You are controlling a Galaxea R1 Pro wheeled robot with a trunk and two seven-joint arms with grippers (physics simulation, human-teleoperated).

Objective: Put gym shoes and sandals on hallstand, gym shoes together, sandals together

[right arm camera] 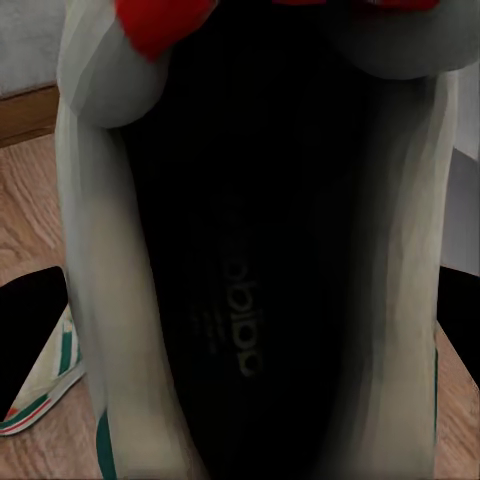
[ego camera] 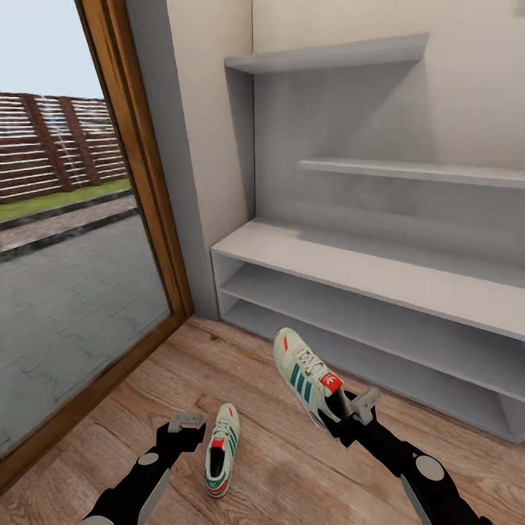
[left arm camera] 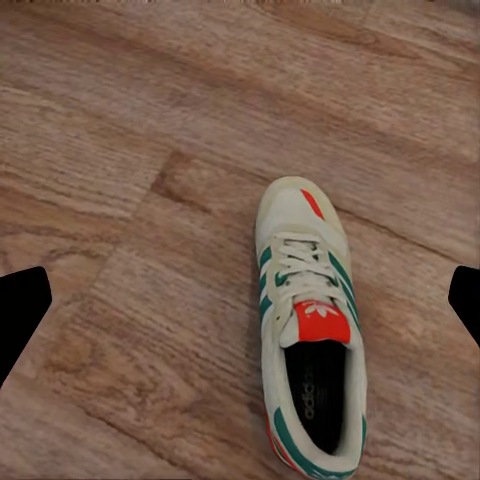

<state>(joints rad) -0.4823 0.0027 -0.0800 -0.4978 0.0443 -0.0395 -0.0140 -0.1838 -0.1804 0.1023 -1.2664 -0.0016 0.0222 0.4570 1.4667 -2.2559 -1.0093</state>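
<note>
Nothing rests on the pale grey-white hallstand with its two low open compartments; all its shelves in view are bare. Sandals remain unaccounted for. One cream-white lace-up gym shoe with green stripes is off the floor, held at the heel end by the right gripper, toe pointing ahead of the fingers toward the rack; fingers clamped on the shoe's collar. The second matching gym shoe lies on the light brown wood-plank floor, just beside the left gripper, whose fingers stand wide apart, empty, the shoe below and between them.
</note>
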